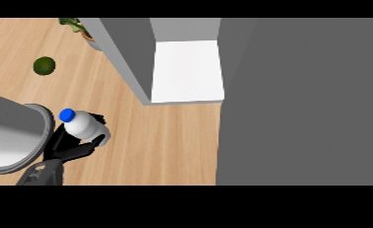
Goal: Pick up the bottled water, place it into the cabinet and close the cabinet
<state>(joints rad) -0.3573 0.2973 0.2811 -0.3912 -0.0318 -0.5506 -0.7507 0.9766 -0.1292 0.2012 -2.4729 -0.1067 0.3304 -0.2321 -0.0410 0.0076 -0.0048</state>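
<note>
While my fingers [70, 148] are curling round it, the bottled water [85, 126] is sitting in my left hand [64, 149], held over the wooden counter [160, 143]. Item one, the bottle: white body, blue cap [67, 114], cap tilting up and away from my fingers toward the far left. My fingers and thumb are closing against its lower half, black against the white, with my grey forearm [42, 173] trailing back toward the near edge.

Item two, just to the left of my fingers: a grey rounded object [20, 135], partly cut off by the view's edge; I cannot tell what it is.

Item three, ahead and to the right of my fingers: the cabinet [186, 71], standing open, its white shelf showing between grey walls.

Item four, far ahead to the left: a small dark green round fruit [44, 66], lying well apart from the bottle.

Item five, beyond it: a potted plant [79, 28], only partly showing.
</note>
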